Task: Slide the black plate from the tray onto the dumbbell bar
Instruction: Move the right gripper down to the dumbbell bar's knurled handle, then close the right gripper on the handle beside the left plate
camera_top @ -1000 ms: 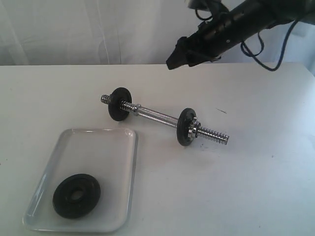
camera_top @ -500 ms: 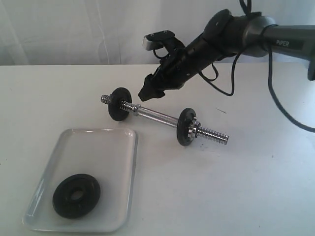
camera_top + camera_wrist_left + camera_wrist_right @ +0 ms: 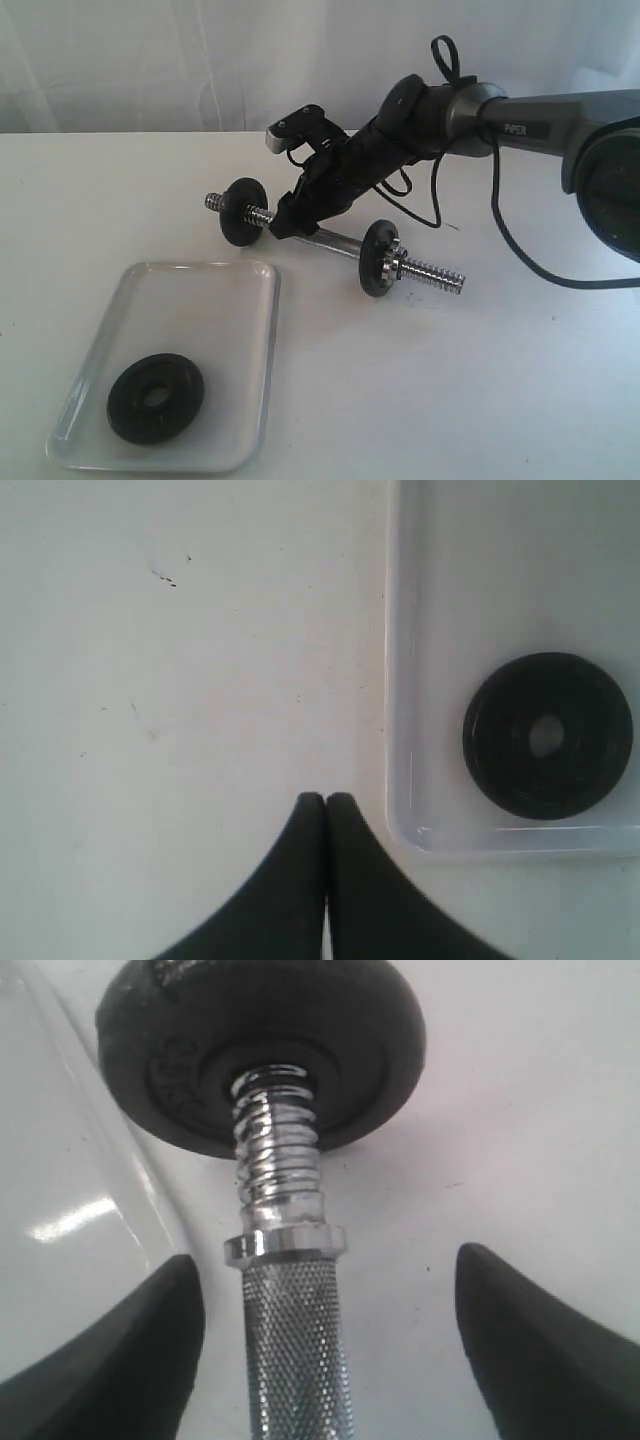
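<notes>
The black plate (image 3: pixel 155 397) (image 3: pixel 547 735) lies flat in the near end of the tray (image 3: pixel 190 305) (image 3: pixel 440 630). The dumbbell bar (image 3: pixel 335 241) (image 3: pixel 296 1360) rests on the table beyond the tray, with a black disc (image 3: pixel 243 211) (image 3: pixel 260 1050) near its left end and another black disc (image 3: pixel 380 257) toward its right. My right gripper (image 3: pixel 285 228) (image 3: pixel 328 1256) is open, low over the knurled grip, one finger on each side of the bar. My left gripper (image 3: pixel 326 798) is shut and empty above bare table beside the tray's corner; the exterior view does not show it.
The right arm (image 3: pixel 450 110) and its black cable (image 3: pixel 500 230) stretch in from the right over the table. A white curtain hangs behind the table. In the right wrist view the tray's edge (image 3: pixel 60 1190) lies just beside the bar.
My right arm has swung down and to the left, from high above the table to the bar's grip. The plate, tray and bar have not moved.
</notes>
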Controlling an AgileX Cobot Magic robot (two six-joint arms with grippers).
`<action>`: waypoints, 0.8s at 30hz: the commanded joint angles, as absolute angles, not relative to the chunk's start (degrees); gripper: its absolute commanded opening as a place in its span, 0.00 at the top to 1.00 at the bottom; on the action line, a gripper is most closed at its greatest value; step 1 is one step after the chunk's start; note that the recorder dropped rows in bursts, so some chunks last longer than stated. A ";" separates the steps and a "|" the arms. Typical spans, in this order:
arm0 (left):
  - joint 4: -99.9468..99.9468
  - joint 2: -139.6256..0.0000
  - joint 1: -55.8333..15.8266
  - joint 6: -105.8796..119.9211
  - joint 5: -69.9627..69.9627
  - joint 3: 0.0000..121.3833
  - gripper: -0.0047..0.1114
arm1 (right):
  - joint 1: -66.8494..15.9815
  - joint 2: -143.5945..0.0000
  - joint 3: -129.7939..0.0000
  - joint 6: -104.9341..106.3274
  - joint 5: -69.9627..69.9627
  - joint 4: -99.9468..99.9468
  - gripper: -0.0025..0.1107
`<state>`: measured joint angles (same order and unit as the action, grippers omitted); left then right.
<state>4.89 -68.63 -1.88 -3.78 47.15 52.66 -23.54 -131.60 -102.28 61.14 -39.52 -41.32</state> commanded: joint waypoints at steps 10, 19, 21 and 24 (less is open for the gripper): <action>5.53 -68.55 -1.77 -3.64 48.26 52.74 0.96 | -23.94 -134.83 -102.77 64.46 -38.62 -41.51 0.39; 5.53 -68.55 -1.77 -3.64 48.53 52.74 0.96 | -26.03 -135.03 -102.77 67.29 -35.83 -41.40 0.44; 5.53 -68.55 -1.77 -3.64 48.53 52.74 0.96 | -26.03 -135.03 -102.77 67.29 -35.83 -41.40 0.44; 5.53 -68.55 -1.77 -3.64 48.80 52.74 0.96 | -26.03 -135.53 -102.77 67.29 -36.05 -40.15 0.44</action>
